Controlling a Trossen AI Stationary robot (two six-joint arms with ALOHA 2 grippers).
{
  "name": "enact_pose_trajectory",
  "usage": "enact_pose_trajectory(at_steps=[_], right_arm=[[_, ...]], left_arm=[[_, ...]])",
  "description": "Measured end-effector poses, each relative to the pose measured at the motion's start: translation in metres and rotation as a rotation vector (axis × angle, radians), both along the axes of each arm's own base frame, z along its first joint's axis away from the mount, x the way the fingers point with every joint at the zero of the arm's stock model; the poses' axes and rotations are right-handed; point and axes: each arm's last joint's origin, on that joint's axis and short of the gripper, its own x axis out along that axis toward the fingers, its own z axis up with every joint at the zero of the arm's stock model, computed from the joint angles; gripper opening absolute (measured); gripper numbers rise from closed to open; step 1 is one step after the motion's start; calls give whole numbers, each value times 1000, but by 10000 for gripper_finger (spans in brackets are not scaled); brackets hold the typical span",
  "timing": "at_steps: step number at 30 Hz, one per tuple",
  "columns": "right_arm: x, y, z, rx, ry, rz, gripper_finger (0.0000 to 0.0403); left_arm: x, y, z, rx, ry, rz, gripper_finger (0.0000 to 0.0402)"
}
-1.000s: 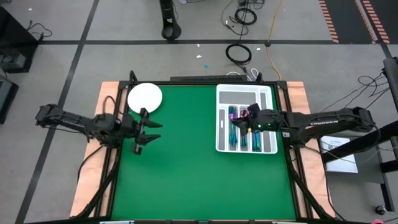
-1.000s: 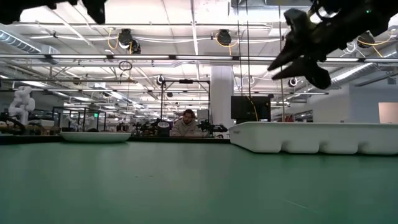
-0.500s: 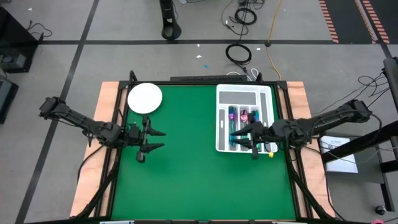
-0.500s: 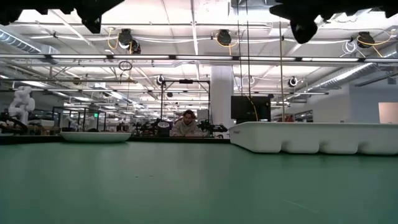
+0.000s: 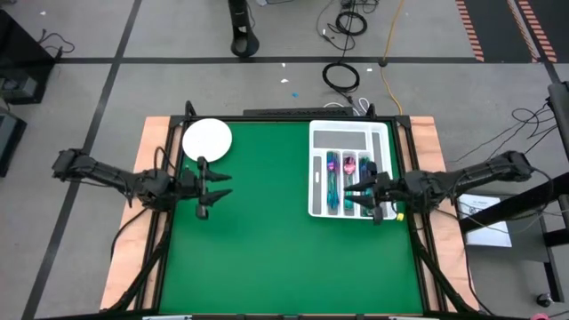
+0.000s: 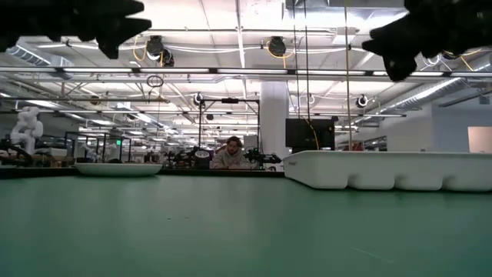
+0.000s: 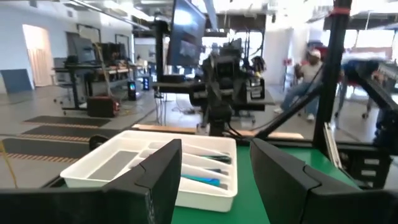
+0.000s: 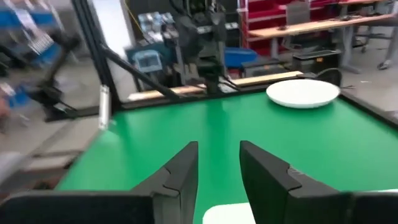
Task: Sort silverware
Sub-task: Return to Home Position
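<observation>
R gripper (image 5: 357, 197) retreated, approx. over tray (image 5: 314, 169) edge; L gripper (image 5: 227, 185) by plate (image 5: 207, 140); fingers (image 7: 158, 177) apart.

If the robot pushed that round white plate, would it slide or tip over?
Probably slide: the plate looks flat and low on the smooth green table, so tipping seems unlikely. It looks stiff, and might break if shoved off the corner it sits near.

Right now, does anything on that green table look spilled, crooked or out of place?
Nothing stands out. The silverware lies lengthwise in the slots of the white tray, the plate sits flat near a far corner, and the left end effector and right end effector hang open, holding nothing.
</observation>
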Motion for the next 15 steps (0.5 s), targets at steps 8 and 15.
enact_pose_trajectory(at_steps=[8,15], right_arm=[[-23,-10,-32,90,-96,92,106],[-30,-15,-49,145,-72,82,106]], left_arm=[[-10,20,-15,7,-44,53,191],[-11,33,-15,-21,-57,21,191]])
